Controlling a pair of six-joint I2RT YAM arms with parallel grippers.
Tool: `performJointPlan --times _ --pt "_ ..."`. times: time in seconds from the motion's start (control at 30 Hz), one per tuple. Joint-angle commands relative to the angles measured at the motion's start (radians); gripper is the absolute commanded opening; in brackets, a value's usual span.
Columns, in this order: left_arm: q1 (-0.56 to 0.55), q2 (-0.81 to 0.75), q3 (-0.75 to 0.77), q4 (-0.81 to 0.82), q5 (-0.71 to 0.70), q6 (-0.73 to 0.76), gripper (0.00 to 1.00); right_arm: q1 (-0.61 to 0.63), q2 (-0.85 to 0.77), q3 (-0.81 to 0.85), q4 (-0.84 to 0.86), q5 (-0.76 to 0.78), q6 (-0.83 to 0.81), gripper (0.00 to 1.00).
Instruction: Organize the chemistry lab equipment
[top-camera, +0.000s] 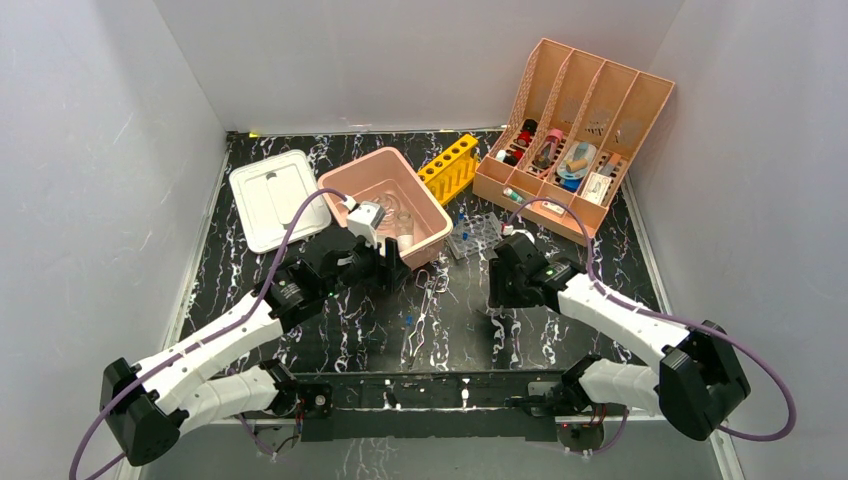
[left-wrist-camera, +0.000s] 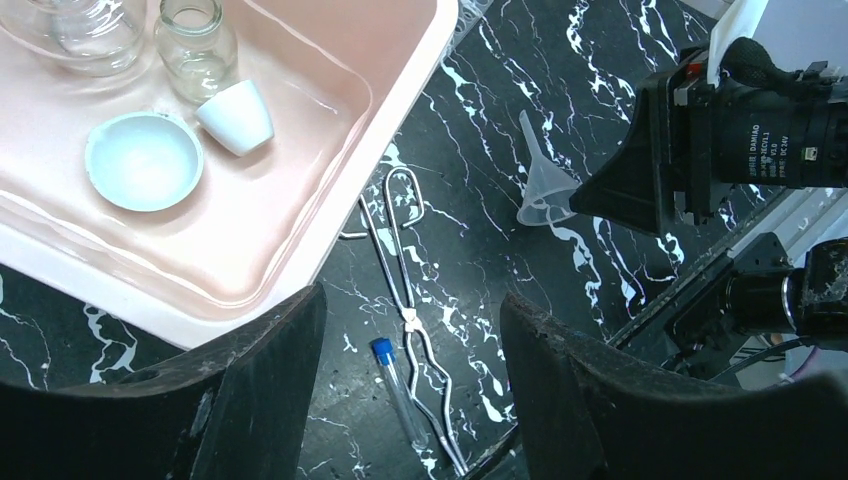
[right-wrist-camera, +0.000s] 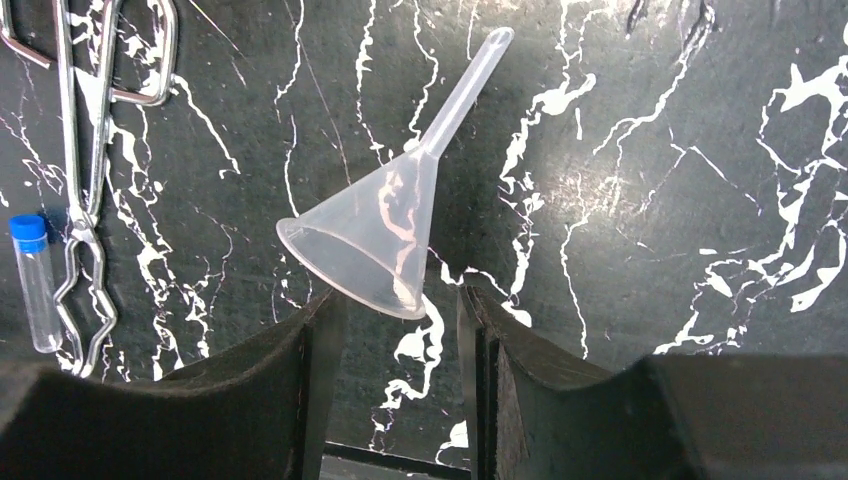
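The pink tub (left-wrist-camera: 400, 95) holds two clear glass beakers (left-wrist-camera: 195, 45), a white round dish (left-wrist-camera: 143, 160) and a small white cup (left-wrist-camera: 237, 115). Thin wire tongs (left-wrist-camera: 405, 290) lie on the black table beside the tub, also seen in the top view (top-camera: 428, 305) and the right wrist view (right-wrist-camera: 85, 200). My left gripper (left-wrist-camera: 412, 305) is open and empty above the tongs, by the tub's near corner (top-camera: 392, 268). My right gripper (right-wrist-camera: 400, 300) is open, its fingertips just short of the rim of a clear plastic funnel (right-wrist-camera: 375, 235) lying on its side.
A blue-capped test tube (left-wrist-camera: 397, 390) lies next to the tongs. A white lid (top-camera: 278, 198), a yellow tube rack (top-camera: 448, 168), a clear tube rack (top-camera: 475, 232) and the peach organizer (top-camera: 575, 135) stand at the back. The right gripper (top-camera: 503, 285) is right of the tongs.
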Motion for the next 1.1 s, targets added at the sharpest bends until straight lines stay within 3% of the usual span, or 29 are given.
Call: performJointPlan --times 0.0,0.43,0.63,0.97,1.07 --pt "-0.001 -0.012 0.014 -0.002 -0.024 0.003 0.63 -0.001 0.017 0.042 0.069 -0.006 -0.038 0.55" --pt "-0.001 -0.009 0.003 -0.012 -0.036 -0.006 0.63 0.035 0.153 0.078 0.119 0.116 -0.152 0.51" --pt "-0.001 -0.004 -0.010 -0.002 -0.038 -0.013 0.63 0.058 0.162 0.089 0.127 0.214 -0.158 0.36" --pt "-0.001 0.021 -0.011 0.012 -0.037 -0.006 0.63 0.076 0.084 0.104 0.115 0.267 -0.147 0.00" --pt "-0.001 0.027 -0.006 0.017 -0.034 -0.006 0.63 0.079 0.054 0.137 0.070 0.274 -0.144 0.00"
